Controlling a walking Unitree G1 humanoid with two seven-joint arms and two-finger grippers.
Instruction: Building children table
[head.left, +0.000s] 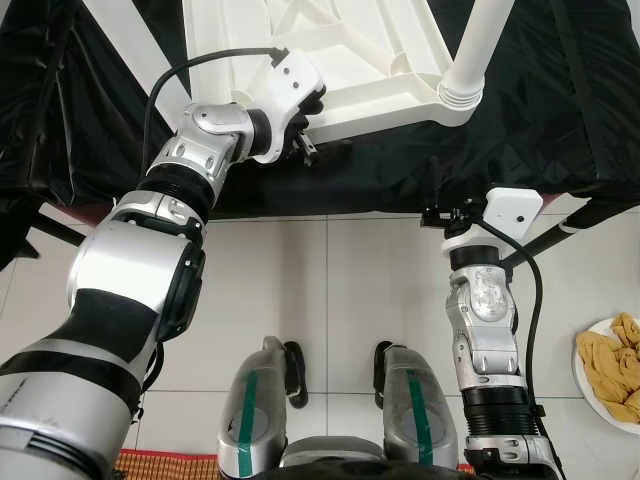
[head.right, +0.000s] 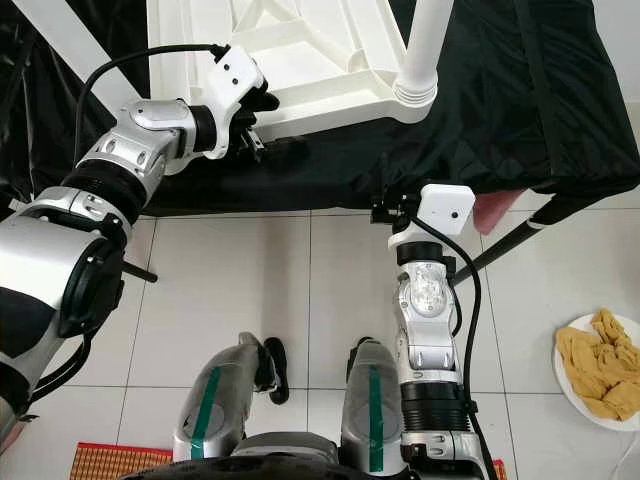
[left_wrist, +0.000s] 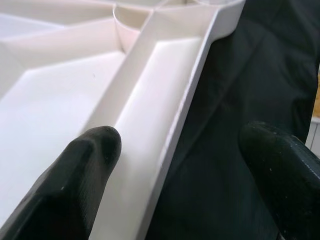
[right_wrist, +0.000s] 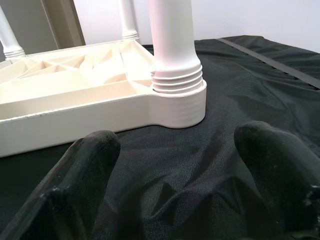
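Risk lies at the rim: my left gripper straddles the edge of the upturned white tabletop on the black cloth, fingers wide, gripping nothing. A careless pull could, I judge, drag it off or loosen the screwed-in leg. My right gripper hovers wide before that corner. Off right, a plate holds yellow-brown cloth.
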